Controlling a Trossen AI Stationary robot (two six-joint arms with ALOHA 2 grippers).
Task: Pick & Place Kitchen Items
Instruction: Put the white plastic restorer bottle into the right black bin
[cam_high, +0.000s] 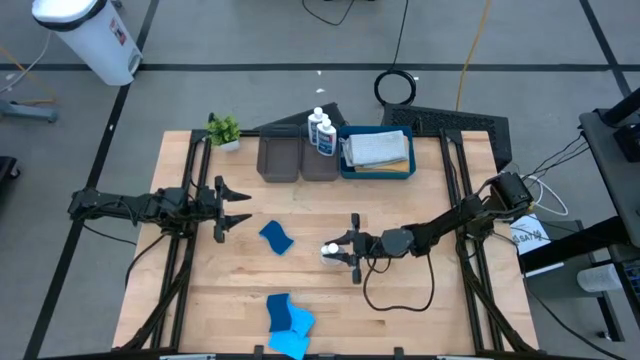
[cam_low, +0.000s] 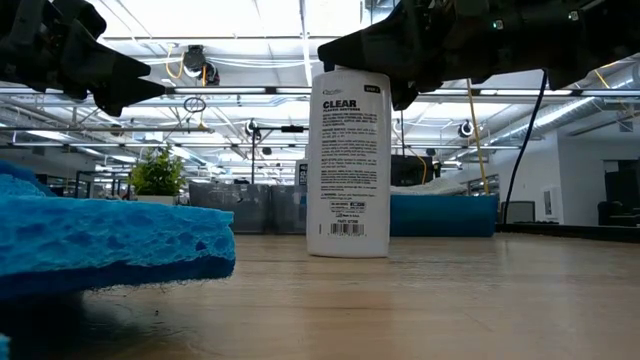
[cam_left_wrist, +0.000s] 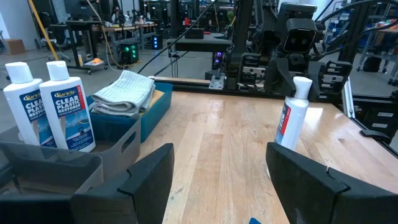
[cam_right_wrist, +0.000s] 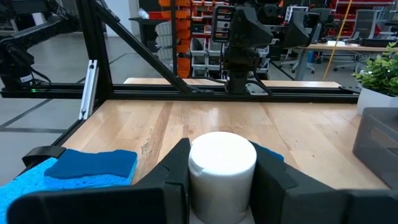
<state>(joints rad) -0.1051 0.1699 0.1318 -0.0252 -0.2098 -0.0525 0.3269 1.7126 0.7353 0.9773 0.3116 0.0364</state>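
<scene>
Right hand: at mid-bench, fingers either side of the cap of an upright white bottle; in the right wrist view the cap sits snug between them, so it reads as grasping the bottle, whose base stands on the bench in the low view.
Left hand: waits with fingers spread and nothing between them, left of the grasped bottle.
Done so far: judged from the layout, two white bottles stand in the right-hand grey tray, and a folded grey cloth lies in the blue tray, all beyond the grasped bottle.
Left to do: the grasped bottle and the loose sponges, so roughly halfway.
Bottles: three in all, one grasped, two in the grey tray.
Sponges: one dark blue sponge just left of the grasped bottle; a stack of sponges near the bench's front edge, apparently one dark and one light blue, the exact count unclear.
Cloths: one visible.
</scene>
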